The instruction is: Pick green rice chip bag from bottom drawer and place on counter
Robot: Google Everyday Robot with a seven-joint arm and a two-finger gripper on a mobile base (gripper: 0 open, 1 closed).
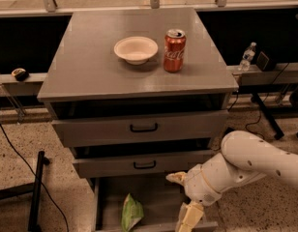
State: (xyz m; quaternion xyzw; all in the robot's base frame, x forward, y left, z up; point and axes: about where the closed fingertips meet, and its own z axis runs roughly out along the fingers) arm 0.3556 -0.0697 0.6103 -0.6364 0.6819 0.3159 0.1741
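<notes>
The green rice chip bag (131,211) lies in the open bottom drawer (158,199), left of its middle, near the front. My gripper (189,217) hangs at the end of the white arm (245,166). It is low over the drawer's right front part, to the right of the bag and apart from it. It holds nothing that I can see. The counter (91,66) is the grey top of the cabinet, well above the gripper.
A white bowl (136,49) and a red soda can (174,50) stand on the counter. The two upper drawers (144,127) are slightly pulled out above the bottom one. A water bottle (246,57) stands at the right. A black stand (35,192) is at the left.
</notes>
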